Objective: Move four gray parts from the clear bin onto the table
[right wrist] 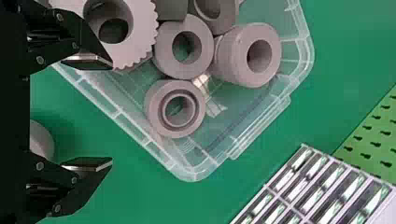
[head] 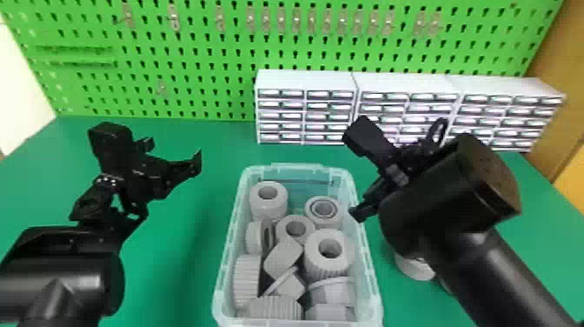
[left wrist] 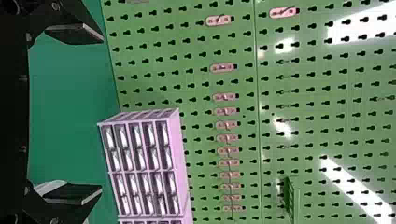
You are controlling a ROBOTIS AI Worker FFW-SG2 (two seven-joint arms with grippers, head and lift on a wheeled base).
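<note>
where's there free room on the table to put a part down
Bare green table shows between the left end effector and the clear bin, and a strip between the bin and drawer cabinets. It's crowded inside the bin, heaped with gray parts, and to its right, where the right arm overhangs another part.

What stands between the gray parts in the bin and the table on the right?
The right wall of the bin stands between the gray parts and the table; the right gripper hangs above this wall. Parts probably must go over it.
</note>
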